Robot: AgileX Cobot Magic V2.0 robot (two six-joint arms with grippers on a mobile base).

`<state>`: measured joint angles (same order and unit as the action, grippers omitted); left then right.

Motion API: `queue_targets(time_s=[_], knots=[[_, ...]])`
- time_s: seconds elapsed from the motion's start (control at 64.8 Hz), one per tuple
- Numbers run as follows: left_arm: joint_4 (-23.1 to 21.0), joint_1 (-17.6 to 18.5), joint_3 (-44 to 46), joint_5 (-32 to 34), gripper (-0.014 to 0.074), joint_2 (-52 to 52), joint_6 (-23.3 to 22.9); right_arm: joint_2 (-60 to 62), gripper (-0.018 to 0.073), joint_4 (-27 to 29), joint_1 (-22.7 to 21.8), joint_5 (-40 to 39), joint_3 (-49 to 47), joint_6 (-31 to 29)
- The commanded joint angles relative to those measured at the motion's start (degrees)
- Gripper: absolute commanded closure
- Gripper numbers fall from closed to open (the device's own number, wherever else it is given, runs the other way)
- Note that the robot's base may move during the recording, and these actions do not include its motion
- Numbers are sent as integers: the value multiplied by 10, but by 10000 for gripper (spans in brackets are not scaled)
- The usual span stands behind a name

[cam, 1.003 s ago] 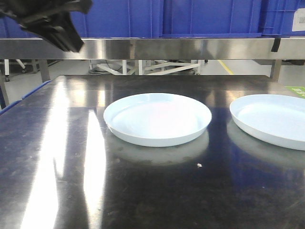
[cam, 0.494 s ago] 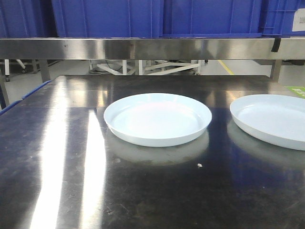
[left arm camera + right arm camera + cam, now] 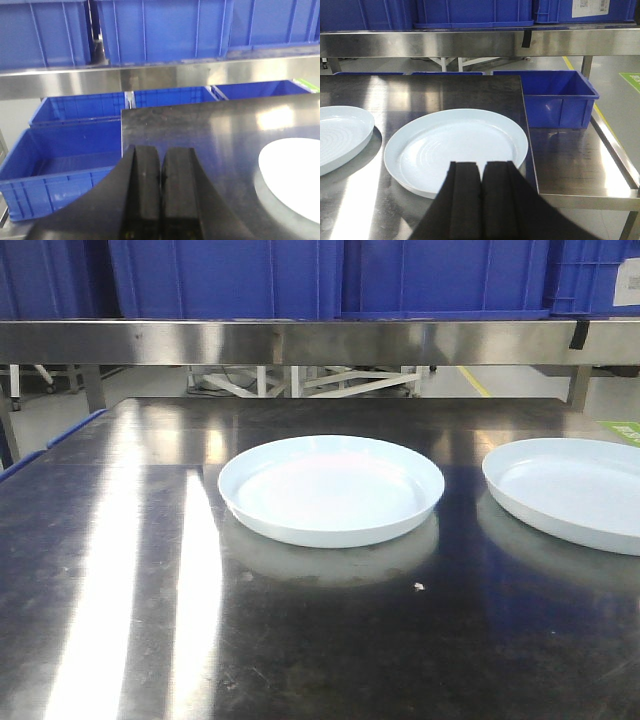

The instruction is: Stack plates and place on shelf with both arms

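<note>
Left gripper has gone from the front view, where the middle plate and the right plate lie apart on the table. From my left wrist it is clenched, empty. Right gripper seems clenched too, near the right plate; I think stacking is not begun.

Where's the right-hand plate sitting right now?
Front view: the right plate lies flat on the table, right of the centre plate and apart from it. Right wrist view shows it just ahead of the right gripper, near the tabletop's right edge.
</note>
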<state>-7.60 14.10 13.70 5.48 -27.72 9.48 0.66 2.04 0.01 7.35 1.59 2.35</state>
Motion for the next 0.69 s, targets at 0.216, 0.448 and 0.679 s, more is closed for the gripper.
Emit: queue_targets(time_s=[0.216,0.448,0.679], knots=[[-1,-30,44,52,510,-1,-1,10,504,0,-3,-51,1,-4],[-1,-86,65,39,510,-1,-1,10,504,0,-3,-69,1,-4],[-1,-89,65,30,512,-1,-1,10,503,39,-2,-152,1,47]])
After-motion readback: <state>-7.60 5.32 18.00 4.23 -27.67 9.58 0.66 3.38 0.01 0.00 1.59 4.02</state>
